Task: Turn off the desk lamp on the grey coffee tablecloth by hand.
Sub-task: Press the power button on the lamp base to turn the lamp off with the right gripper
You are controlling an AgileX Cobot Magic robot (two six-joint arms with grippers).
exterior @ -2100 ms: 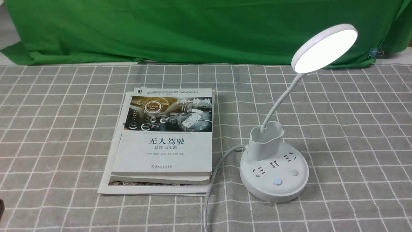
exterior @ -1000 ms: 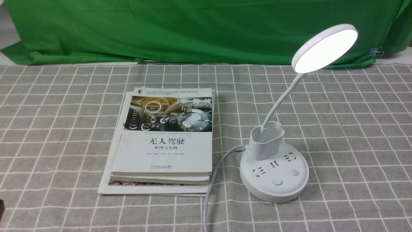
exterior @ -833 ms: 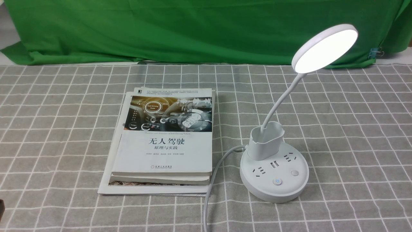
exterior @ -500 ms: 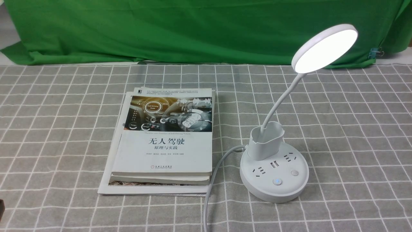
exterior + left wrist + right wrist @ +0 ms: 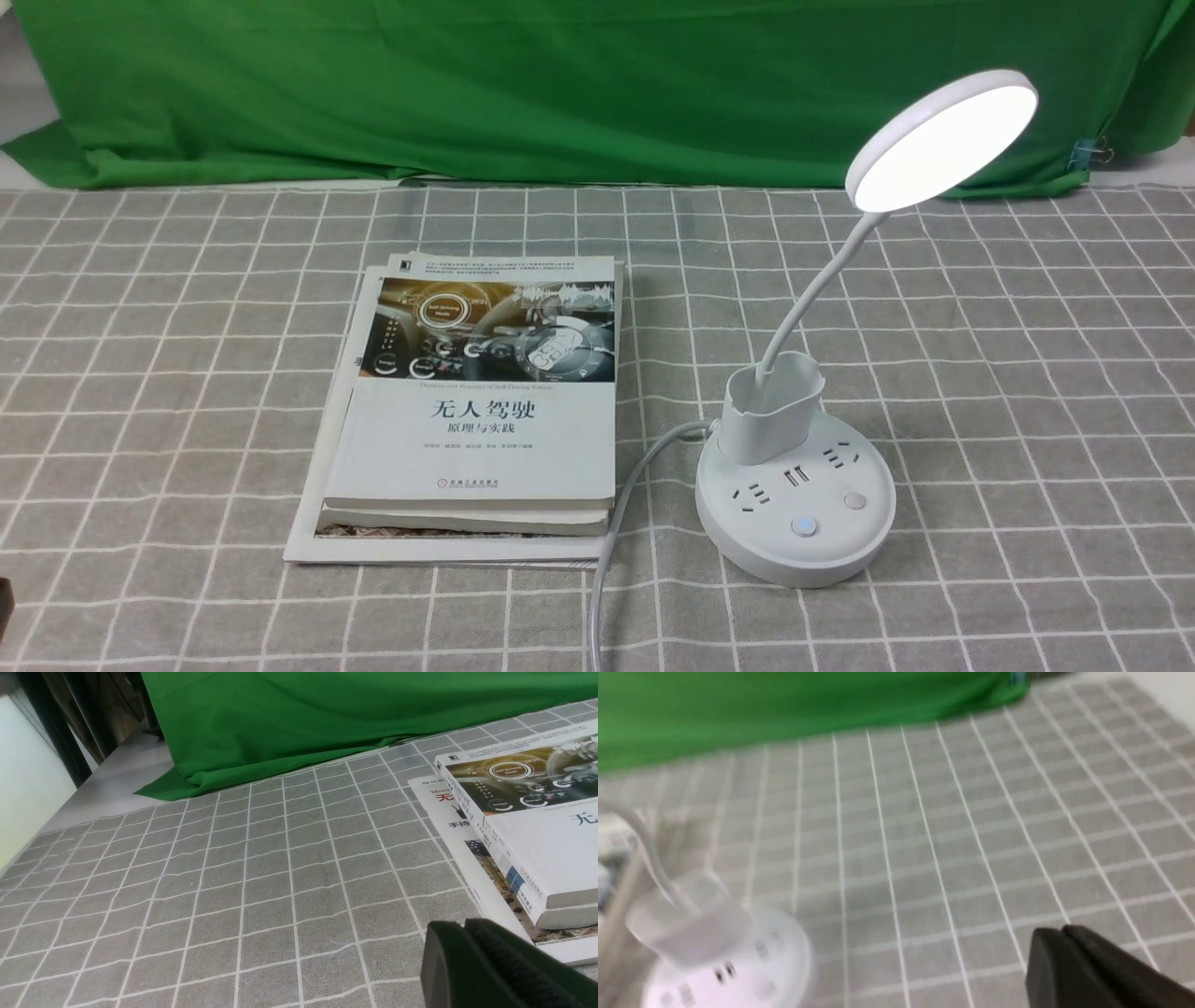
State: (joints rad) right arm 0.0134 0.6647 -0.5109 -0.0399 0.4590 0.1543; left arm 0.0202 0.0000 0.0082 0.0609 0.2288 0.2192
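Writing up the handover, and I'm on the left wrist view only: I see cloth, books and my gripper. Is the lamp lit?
Observer: Yes. In the front view the desk lamp's head glows bright white.
Operator: Where is its base?
Observer: The round base stands to the right of the book stack, on the grey grid tablecloth.
Operator: And the right gripper?
Observer: The right wrist view shows the right gripper, its fingers together with nothing between them.
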